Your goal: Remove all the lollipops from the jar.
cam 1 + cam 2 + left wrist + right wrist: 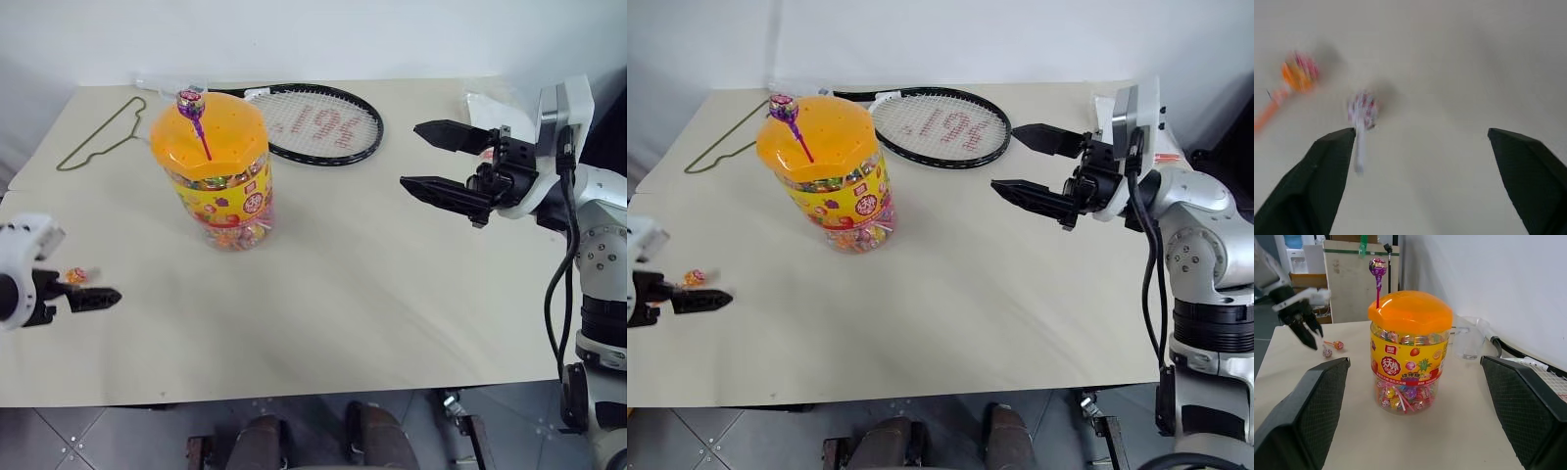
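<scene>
I see the table point(392, 323) carrying a racket point(318, 122) along its far edge and a wire hanger point(98, 137) by the far left corner. The jar point(217, 181) stands upright left of centre, nearer the far edge, just in front of the racket head, its orange lid on. One purple-stick lollipop point(193, 110) is stuck upright in the lid. Two more lie on the tabletop close to the left edge: an orange-stick lollipop point(1295, 78) and a white-stick lollipop point(1362, 117), side by side but apart. My left gripper point(93, 294) hangs over them with its fingers spread wide, grasping nothing. My right gripper point(446, 166) is held level above the right half of the table, pointing at the jar, fingers released and empty, well apart from it.
</scene>
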Controlling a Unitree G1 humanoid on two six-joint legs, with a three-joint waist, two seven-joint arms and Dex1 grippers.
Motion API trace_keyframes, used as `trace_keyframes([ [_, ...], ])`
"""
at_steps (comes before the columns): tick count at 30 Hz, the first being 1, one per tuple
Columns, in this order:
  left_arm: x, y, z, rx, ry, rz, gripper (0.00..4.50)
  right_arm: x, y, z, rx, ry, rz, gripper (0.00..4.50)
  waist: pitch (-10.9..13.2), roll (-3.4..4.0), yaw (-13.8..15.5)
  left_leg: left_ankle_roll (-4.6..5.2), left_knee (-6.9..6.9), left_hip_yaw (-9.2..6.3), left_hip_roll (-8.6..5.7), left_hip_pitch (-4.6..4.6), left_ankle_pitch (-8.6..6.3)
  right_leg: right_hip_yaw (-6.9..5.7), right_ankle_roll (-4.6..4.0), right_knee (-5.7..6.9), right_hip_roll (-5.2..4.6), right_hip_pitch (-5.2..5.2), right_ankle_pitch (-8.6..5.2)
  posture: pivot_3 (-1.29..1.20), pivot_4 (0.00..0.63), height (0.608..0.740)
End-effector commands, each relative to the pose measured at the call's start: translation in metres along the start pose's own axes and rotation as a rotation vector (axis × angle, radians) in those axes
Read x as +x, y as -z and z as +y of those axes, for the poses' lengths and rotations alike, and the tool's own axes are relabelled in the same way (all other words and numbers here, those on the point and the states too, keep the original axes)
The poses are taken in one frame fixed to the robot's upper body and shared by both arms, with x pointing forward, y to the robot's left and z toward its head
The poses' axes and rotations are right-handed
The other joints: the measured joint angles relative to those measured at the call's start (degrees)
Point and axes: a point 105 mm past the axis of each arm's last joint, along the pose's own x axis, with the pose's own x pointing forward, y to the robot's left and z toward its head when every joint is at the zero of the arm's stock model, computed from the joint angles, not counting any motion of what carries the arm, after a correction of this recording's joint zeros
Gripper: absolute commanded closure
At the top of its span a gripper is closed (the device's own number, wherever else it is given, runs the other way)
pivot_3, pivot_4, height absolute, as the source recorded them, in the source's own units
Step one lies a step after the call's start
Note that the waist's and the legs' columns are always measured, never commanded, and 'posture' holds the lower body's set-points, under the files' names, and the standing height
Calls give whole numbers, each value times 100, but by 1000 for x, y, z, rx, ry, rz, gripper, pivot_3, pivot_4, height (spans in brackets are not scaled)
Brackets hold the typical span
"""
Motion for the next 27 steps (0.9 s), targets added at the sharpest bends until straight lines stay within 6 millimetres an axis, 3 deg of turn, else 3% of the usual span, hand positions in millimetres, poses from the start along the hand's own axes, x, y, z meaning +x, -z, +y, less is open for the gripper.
trace_keyframes([
  [1, -19, -26, -8, 51, 18, -105, 37, -4, -20, 1, -74, -3, -24, 0, 0, 0, -4, 0, 0, 0, 0, 0, 0, 0, 0, 0, 1, 0, 0, 0, 150, 740],
  [8, -40, -65, -21, 112, 58, -283, 37, -6, -22, -2, -96, 6, -16, 0, 0, 0, -3, 0, 0, 4, -10, -1, 0, -1, 0, 1, 9, -2, 0, 0, 150, 740],
  [13, -51, -82, -12, 159, 108, -521, 37, -1, -25, -4, -105, 15, -31, 0, 1, 1, -20, 0, 0, 10, -10, 0, 0, 1, 0, 1, 13, -5, 0, 0, 150, 740],
  [17, -59, -82, -12, 212, 223, -712, 37, 9, -18, -4, -104, 3, 7, 0, 1, 2, -37, -3, 0, 17, -7, 0, -1, -2, -3, 0, 17, -9, -2, 0, 150, 740],
  [22, -69, -79, -16, 318, 372, -909, 37, 33, -35, 2, -87, -45, -45, 0, 1, 2, -54, -3, 3, 18, -5, -1, -1, -1, -3, 3, 13, -9, -2, 0, 150, 740],
  [27, -73, -56, -19, 454, 562, -996, 37, 79, -30, 11, -15, -109, 12, 0, 1, 2, -147, -3, 2, 19, -4, -1, -1, -5, -4, 3, 14, -10, -2, 0, 150, 740],
])
